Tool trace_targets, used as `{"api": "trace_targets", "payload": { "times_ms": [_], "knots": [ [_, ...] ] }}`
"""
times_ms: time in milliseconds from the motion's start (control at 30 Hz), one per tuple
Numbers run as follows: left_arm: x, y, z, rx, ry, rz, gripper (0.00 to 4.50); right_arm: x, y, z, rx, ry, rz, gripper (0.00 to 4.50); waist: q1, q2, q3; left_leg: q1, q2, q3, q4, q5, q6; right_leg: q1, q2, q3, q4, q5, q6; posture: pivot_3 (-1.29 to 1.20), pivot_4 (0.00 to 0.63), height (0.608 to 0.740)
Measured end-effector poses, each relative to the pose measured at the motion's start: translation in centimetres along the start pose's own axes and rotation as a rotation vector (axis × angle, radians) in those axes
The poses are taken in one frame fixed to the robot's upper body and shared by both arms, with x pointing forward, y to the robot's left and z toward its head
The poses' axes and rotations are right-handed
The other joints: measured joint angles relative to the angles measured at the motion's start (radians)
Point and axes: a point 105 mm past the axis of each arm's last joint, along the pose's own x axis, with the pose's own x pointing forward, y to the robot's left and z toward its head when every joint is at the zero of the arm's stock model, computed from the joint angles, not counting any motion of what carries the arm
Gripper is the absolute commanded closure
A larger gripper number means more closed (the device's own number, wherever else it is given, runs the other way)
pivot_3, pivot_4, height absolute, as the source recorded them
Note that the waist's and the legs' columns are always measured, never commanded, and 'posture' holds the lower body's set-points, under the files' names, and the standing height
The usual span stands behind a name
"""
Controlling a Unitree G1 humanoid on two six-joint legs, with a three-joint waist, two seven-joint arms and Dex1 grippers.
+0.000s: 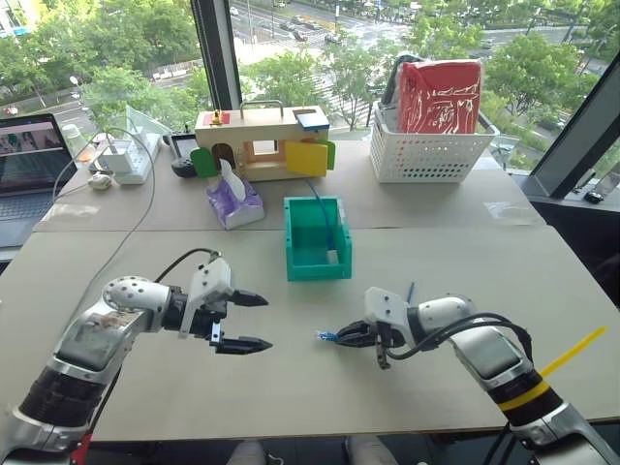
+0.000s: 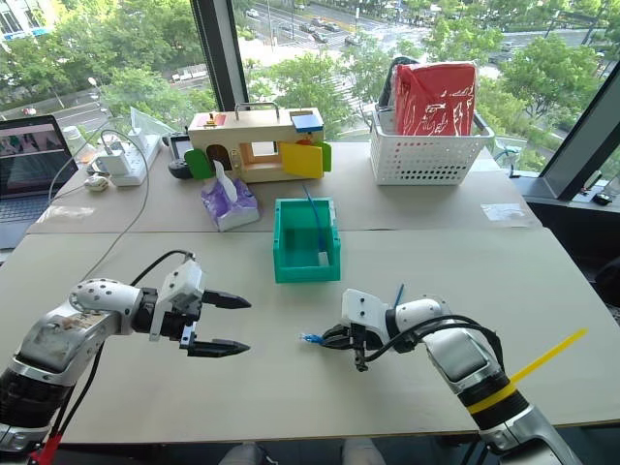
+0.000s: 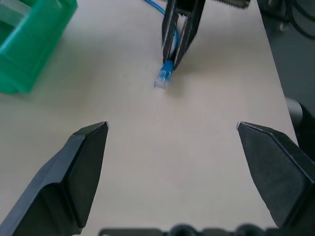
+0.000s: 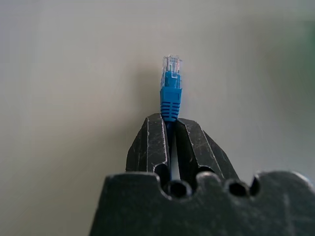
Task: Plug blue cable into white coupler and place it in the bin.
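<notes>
The scene is lit brightly and evenly by daylight from the large windows [image 1: 291, 39] beyond the table [image 1: 436, 291]. Only soft, faint shadows are cast on the pale tabletop, and mild glare is seen on a clear patch of tape [image 1: 509, 210]. In the head views, slight bending of straight lines is noticed toward the edges. In the left wrist view the near claw [image 3: 172, 130] fingers are blurred, and the right wrist view's background is rendered soft.

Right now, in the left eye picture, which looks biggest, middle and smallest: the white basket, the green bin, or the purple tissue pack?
1. White basket, biggest.
2. Green bin, middle.
3. Purple tissue pack, smallest.
The basket sits farthest back and still looks biggest, so that ranking is safe.
</notes>
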Motion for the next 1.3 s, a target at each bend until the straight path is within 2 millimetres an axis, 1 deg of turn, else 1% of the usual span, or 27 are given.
{"api": "trace_targets", "payload": {
  "times_ms": [100, 133, 167, 233, 267, 300, 367, 467, 500, 533, 567, 633, 700, 767, 833, 900, 1000, 1200, 1300],
  "knots": [
    [0.1, -0.1, 0.1, 0.001, -0.006, -0.004, 0.00, 0.2, -0.4, 0.4, -0.027, -0.003, -0.008, 1.99, 0.001, 0.000, 0.000, 0.000, 0.000, 0.000, 0.000, 0.000, 0.000, 0.000, 0.000, 0.000, 0.001, 0.000, 0.000, 0.00, 0.150, 0.740],
    [0.2, -0.1, 0.1, 0.001, -0.010, -0.007, 0.00, 0.1, -0.4, 0.4, -0.030, 0.000, -0.007, 1.72, 0.003, 0.000, 0.000, 0.000, 0.000, 0.000, 0.000, 0.000, 0.000, 0.000, 0.000, 0.000, 0.001, 0.000, 0.000, 0.00, 0.150, 0.740],
    [0.3, -0.1, 0.1, 0.002, -0.015, -0.010, 0.00, -0.1, -0.2, 0.5, -0.036, 0.005, 0.000, 1.29, 0.004, 0.000, 0.000, -0.001, 0.000, 0.000, 0.000, 0.000, 0.000, -0.001, 0.000, 0.000, 0.001, 0.000, 0.000, 0.00, 0.150, 0.740],
    [0.8, -0.2, 0.3, 0.011, -0.035, -0.023, 0.00, -0.6, 0.1, 0.6, -0.032, 0.012, 0.003, 0.66, 0.007, 0.000, 0.000, -0.004, -0.001, 0.000, 0.000, 0.000, 0.000, -0.003, -0.001, 0.000, 0.001, 0.000, -0.001, 0.00, 0.150, 0.740],
    [1.1, -0.2, 0.4, 0.014, -0.043, -0.033, 0.00, -1.0, 0.1, 0.7, -0.025, 0.008, -0.007, 0.29, 0.010, 0.000, 0.000, -0.005, -0.002, -0.001, 0.000, 0.000, 0.000, -0.004, -0.002, 0.000, 0.002, 0.002, -0.005, 0.00, 0.150, 0.740],
    [1.4, -0.1, 0.3, 0.020, -0.038, -0.040, 0.00, -1.5, -0.1, 1.0, -0.025, 0.007, -0.027, 0.11, 0.012, 0.000, 0.001, -0.006, -0.003, -0.001, 0.001, 0.000, 0.000, -0.006, -0.003, 0.000, 0.004, 0.003, -0.006, 0.00, 0.150, 0.740],
    [2.1, 0.2, 0.2, 0.061, -0.015, -0.053, 0.00, -2.8, -0.6, 1.5, -0.023, 0.000, -0.078, 0.11, 0.017, 0.000, 0.001, -0.007, -0.003, 0.000, 0.002, 0.000, 0.000, -0.008, -0.003, 0.000, 0.006, 0.003, -0.006, 0.00, 0.150, 0.740],
    [4.2, 0.3, 0.7, 0.105, -0.041, -0.108, 0.00, -6.0, -1.5, 2.5, 0.018, -0.017, -0.199, 0.11, 0.029, 0.000, 0.001, -0.008, -0.003, -0.001, 0.003, 0.000, 0.000, -0.009, -0.002, 0.000, 0.007, 0.003, -0.007, 0.00, 0.150, 0.740],
    [5.1, 0.4, 1.0, 0.109, -0.059, -0.128, 0.00, -7.0, -1.6, 2.8, 0.038, -0.025, -0.236, 0.11, 0.031, 0.000, 0.001, -0.008, -0.003, -0.001, 0.003, 0.000, 0.000, -0.009, -0.002, 0.000, 0.007, 0.003, -0.007, 0.00, 0.150, 0.740],
    [5.5, 0.4, 1.2, 0.111, -0.071, -0.138, 0.00, -7.5, -1.6, 2.9, 0.048, -0.030, -0.254, 0.11, 0.033, 0.000, 0.001, -0.008, -0.003, -0.001, 0.003, 0.000, 0.000, -0.009, -0.002, 0.000, 0.007, 0.003, -0.007, 0.00, 0.150, 0.740],
    [6.3, 0.6, 1.4, 0.128, -0.075, -0.154, 0.00, -8.4, -1.4, 3.2, 0.072, -0.037, -0.292, 0.11, 0.032, 0.000, 0.001, -0.009, -0.003, -0.001, 0.003, 0.000, 0.000, -0.009, -0.002, 0.000, 0.007, 0.003, -0.007, 0.00, 0.150, 0.740],
    [7.5, 1.4, 1.6, 0.178, -0.068, -0.155, 0.00, -9.6, -1.0, 3.3, 0.115, -0.044, -0.352, 0.11, 0.034, 0.000, 0.001, -0.009, -0.004, -0.001, 0.004, 0.000, 0.000, -0.010, -0.002, 0.000, 0.007, 0.003, -0.007, 0.00, 0.150, 0.740],
    [8.6, 1.9, 1.4, 0.196, -0.064, -0.160, 0.00, -10.2, -0.5, 3.7, 0.144, -0.049, -0.395, 0.11, 0.029, 0.000, 0.001, -0.010, -0.004, -0.001, 0.005, 0.000, 0.000, -0.010, -0.002, 0.001, 0.008, 0.003, -0.007, 0.00, 0.150, 0.740],
    [9.4, 2.1, 1.4, 0.185, -0.074, -0.177, 0.00, -10.4, 0.0, 3.6, 0.171, -0.047, -0.417, 0.11, 0.026, 0.000, 0.001, -0.010, -0.004, -0.001, 0.005, 0.000, 0.000, -0.010, -0.002, 0.001, 0.008, 0.003, -0.007, 0.00, 0.150, 0.740],
    [10.2, 2.4, 1.1, 0.205, -0.049, -0.187, 0.00, -10.6, 0.6, 3.2, 0.210, -0.036, -0.445, 0.11, 0.028, 0.000, 0.001, -0.011, -0.004, -0.001, 0.006, 0.000, 0.000, -0.010, -0.002, 0.001, 0.008, 0.003, -0.007, 0.00, 0.150, 0.740],
    [10.6, 2.7, 0.7, 0.213, -0.032, -0.184, 0.00, -10.8, 1.0, 2.6, 0.246, -0.020, -0.471, 0.11, 0.028, 0.000, 0.001, -0.011, -0.004, -0.001, 0.006, 0.000, 0.000, -0.010, -0.002, 0.001, 0.008, 0.003, -0.006, 0.00, 0.150, 0.740],
    [11.1, 2.9, 0.9, 0.222, -0.030, -0.196, 0.63, -11.4, 1.7, 1.9, 0.285, 0.004, -0.504, 0.00, 0.032, 0.000, 0.001, -0.011, -0.005, -0.001, 0.007, 0.000, 0.000, -0.010, -0.003, 0.001, 0.008, 0.002, -0.004, 0.00, 0.150, 0.740],
    [10.9, 3.1, 0.8, 0.210, -0.025, -0.204, 2.65, -13.1, 2.7, 1.9, 0.324, 0.028, -0.555, 0.00, 0.029, -0.001, 0.001, -0.011, -0.004, -0.001, 0.008, 0.000, 0.001, -0.009, -0.002, 0.001, 0.008, 0.002, -0.003, 0.00, 0.150, 0.740],
    [10.8, 3.0, 0.7, 0.205, -0.023, -0.216, 3.80, -13.3, 3.4, 2.1, 0.350, 0.025, -0.549, 0.00, 0.029, -0.001, 0.001, -0.011, -0.004, -0.001, 0.008, 0.000, 0.001, -0.009, -0.002, 0.001, 0.009, 0.002, -0.003, 0.00, 0.150, 0.740]
  ]
}}
